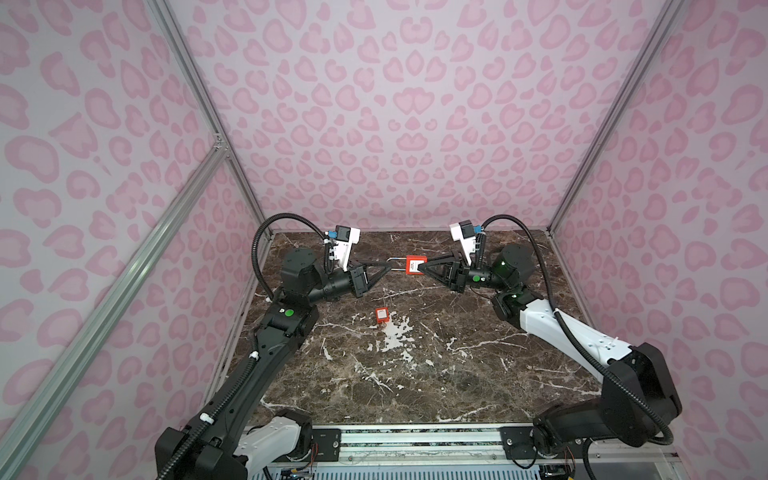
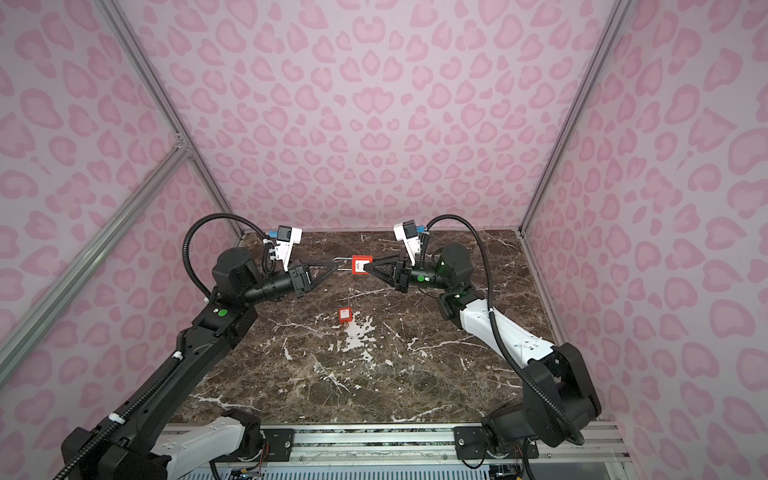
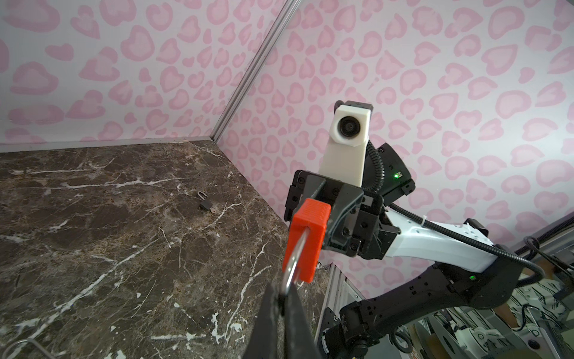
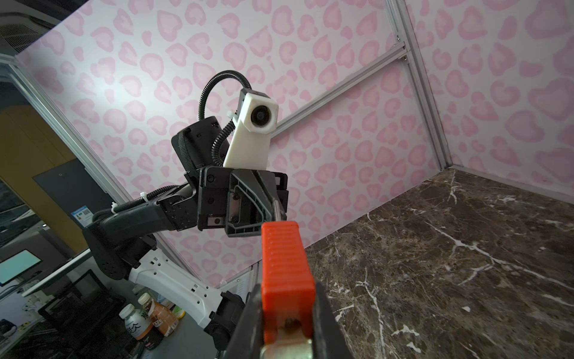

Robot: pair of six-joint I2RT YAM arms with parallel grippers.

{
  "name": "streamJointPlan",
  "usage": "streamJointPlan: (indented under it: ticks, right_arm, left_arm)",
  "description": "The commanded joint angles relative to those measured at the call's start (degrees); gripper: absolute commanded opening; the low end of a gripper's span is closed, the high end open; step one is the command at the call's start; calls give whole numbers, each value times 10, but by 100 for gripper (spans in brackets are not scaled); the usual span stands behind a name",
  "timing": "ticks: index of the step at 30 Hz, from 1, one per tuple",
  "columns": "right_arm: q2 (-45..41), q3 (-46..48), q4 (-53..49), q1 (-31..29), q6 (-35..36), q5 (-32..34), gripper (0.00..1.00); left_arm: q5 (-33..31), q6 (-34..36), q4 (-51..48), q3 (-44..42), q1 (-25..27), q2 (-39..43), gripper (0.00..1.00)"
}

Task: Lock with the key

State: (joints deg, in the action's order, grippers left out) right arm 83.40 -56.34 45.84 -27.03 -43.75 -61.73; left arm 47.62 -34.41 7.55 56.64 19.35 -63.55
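Above the far middle of the marble table (image 1: 457,374), the red padlock (image 1: 415,264) hangs between both arms. The left gripper (image 1: 389,266) is clamped on its shackle and the right gripper (image 1: 420,269) pinches its body. Likely step: steadying the lock. Next, one arm must release and fetch what looks like the red-headed key (image 1: 382,315), lying nearer, well apart. No containers on the table.

Marble tabletop (image 1: 457,374): red-headed key (image 1: 382,315) mid-table, small dark padlock (image 3: 205,203) apart.

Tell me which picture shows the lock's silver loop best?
The left wrist view: the silver loop runs close up from the red lock into the left end effector. Both top views show it tiny; the right wrist view, a sliver.
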Motion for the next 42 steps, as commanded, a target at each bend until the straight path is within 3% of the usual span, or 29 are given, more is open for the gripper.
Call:
streamJointPlan:
  ticks: [1, 8, 14, 19, 30, 42]
  right_arm:
    - [21, 9, 146, -2, -114, 10, 5]
    - [59, 9, 238, -10, -179, 29, 3]
    - [50, 11, 183, -9, -125, 55, 2]
    - [51, 10, 189, -16, -128, 65, 2]
    - [69, 8, 221, -42, -149, 85, 2]
    - [91, -4, 260, -64, -175, 94, 3]
  left_arm:
    - [33, -3, 50, -3, 4, 2, 7]
    - [38, -6, 46, 0, 4, 5, 12]
    - [31, -32, 80, -12, 4, 7, 42]
    - [36, -63, 120, -10, 5, -6, 53]
    - [36, -75, 135, 2, 10, -24, 54]
    - [28, -73, 133, -3, 12, -26, 47]
